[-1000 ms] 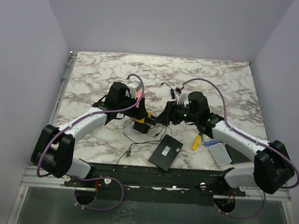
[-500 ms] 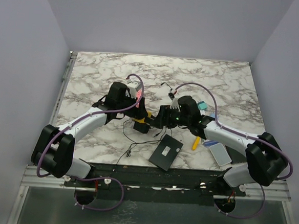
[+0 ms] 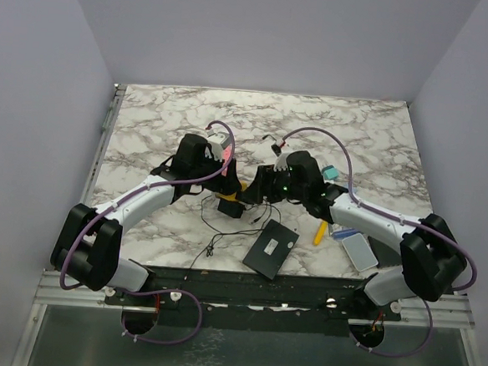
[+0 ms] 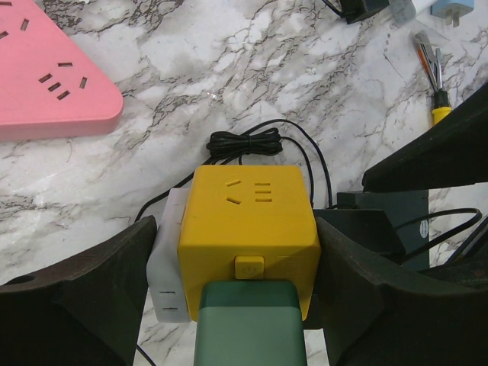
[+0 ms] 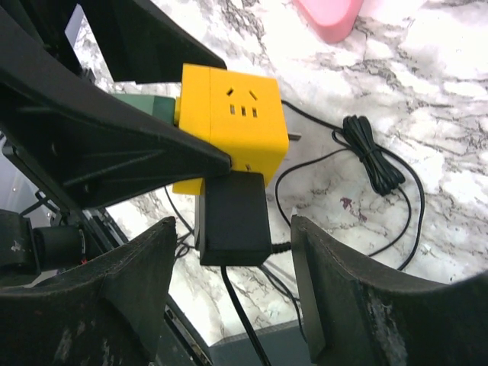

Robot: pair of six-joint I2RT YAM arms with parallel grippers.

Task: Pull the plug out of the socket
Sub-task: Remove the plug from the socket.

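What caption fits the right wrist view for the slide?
Right tool, open, straddles the black plug seated in the yellow socket cube, which the left tool grips.

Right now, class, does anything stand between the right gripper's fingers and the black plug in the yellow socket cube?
Nothing visible does. The right gripper straddles the black plug with open gaps on either side; only the plug's own cable runs out of its end. The left gripper clamps the yellow socket cube from its sides.
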